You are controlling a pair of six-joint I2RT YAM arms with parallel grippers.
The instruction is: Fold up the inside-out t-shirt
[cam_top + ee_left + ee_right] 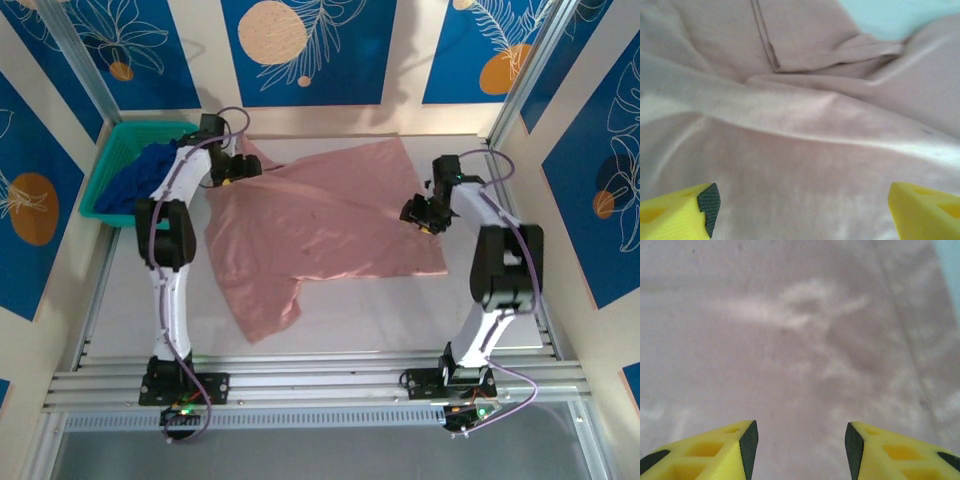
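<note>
White table point(330, 335) boxed in by cream walls with blue floral panels; green bin point(92, 200) at the far left, holding a blue garment point(135, 180). Spread over the table's middle and far half: the shirt point(320, 235), dusty pink, mostly flat, one sleeve trailing toward the near left, far-left corner rumpled close to the bin. Left gripper point(238, 166) over that rumpled corner, jaws wide apart, nothing between the fingers point(675, 217), only creased cloth beneath. Right gripper point(418, 214) at the shirt's right edge, jaws partly apart, empty too, above smooth cloth. Likely trouble from here: pinching a single layer among the overlapping folds at the left and dragging the cloth into a bunch instead of lifting it clean; catching the blue garment, not far off; uneven pulls from the two sides, skewing any fold. Thin, limp cotton by the look of it, faintly sheened along the ridges, soft creases throughout, a stitched hem point(765, 45) lying folded over near the left gripper.
</note>
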